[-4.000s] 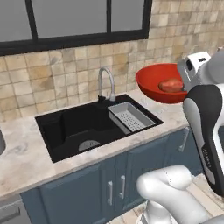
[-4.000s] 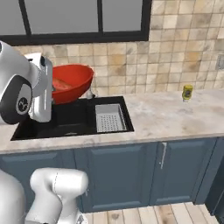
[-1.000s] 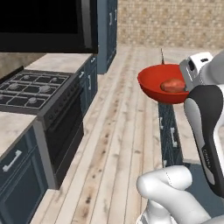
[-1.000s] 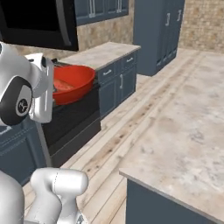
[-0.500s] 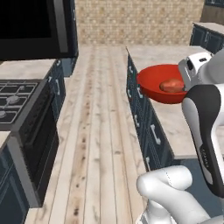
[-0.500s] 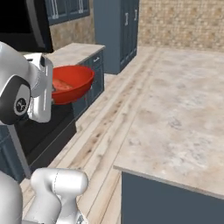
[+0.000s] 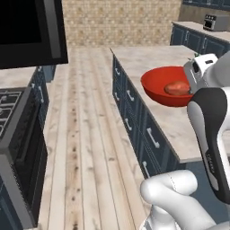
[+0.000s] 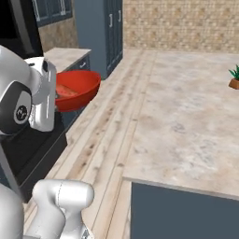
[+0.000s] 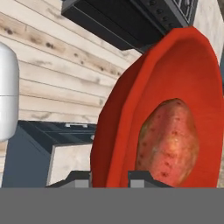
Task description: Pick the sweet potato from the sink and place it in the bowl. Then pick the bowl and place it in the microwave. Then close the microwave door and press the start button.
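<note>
The glossy red bowl [image 7: 162, 87] hangs in the air at my hand, with the reddish-brown sweet potato [image 7: 177, 88] lying inside it. In the hand view my gripper [image 9: 109, 178] is shut on the rim of the bowl [image 9: 127, 105], one fingertip on each side of the wall, and the sweet potato [image 9: 168, 140] rests just beyond. From the right base view the bowl [image 8: 79, 88] juts out past my white hand. A black microwave [image 7: 24, 31] sits at the upper left above the stove; its door I cannot make out. The sink is out of view.
A black stove [image 7: 15, 134] stands at the left. A wooden floor aisle [image 7: 85, 117] runs between it and the island counter [image 7: 148, 60] with blue drawers. On the far counter is a toaster [image 7: 215, 20], and on the island a plant pot [image 8: 234, 80]. Tall blue cabinets [image 8: 105, 28] stand behind.
The whole picture has swung from the sink, past the stove, to the aisle and island: the camera has moved. The bowl with the sweet potato stays held the same way at my hand.
</note>
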You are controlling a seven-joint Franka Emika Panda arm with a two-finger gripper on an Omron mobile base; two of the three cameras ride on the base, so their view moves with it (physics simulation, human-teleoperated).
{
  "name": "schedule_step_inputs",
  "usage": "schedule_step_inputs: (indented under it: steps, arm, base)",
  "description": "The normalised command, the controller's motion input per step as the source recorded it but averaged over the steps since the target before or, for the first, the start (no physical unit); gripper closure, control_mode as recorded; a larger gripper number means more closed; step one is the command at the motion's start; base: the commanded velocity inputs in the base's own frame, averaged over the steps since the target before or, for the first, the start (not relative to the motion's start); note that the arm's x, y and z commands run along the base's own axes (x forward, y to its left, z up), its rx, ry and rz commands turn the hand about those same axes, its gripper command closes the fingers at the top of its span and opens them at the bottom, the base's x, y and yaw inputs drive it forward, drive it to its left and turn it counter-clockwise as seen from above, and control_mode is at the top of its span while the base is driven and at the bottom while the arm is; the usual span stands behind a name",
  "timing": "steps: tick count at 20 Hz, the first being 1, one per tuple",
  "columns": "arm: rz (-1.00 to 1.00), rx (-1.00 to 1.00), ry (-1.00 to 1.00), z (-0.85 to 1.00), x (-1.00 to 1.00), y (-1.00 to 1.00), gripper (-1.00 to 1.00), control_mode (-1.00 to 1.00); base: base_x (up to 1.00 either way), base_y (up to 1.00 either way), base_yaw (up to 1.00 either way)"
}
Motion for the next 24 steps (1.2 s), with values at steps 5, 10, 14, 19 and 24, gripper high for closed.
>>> schedule_step_inputs:
  steps: [5, 10, 14, 19, 24]
  arm:
    - [0.00, 0.00, 0.00, 0.00, 0.00, 0.00, 1.00, 1.00]
    - [0.00, 0.00, 0.00, 0.00, 0.00, 0.00, 1.00, 1.00]
    - [0.00, 0.00, 0.00, 0.00, 0.00, 0.00, 1.00, 1.00]
    - [0.00, 0.00, 0.00, 0.00, 0.00, 0.00, 1.00, 1.00]
    - [0.00, 0.00, 0.00, 0.00, 0.00, 0.00, 1.00, 1.00]
  base:
    - [0.61, 0.17, -0.13]
    - [0.86, 0.26, -0.09]
    - [0.91, 0.67, -0.08]
    - [0.79, 0.55, -0.05]
    - [0.00, 0.68, 0.01]
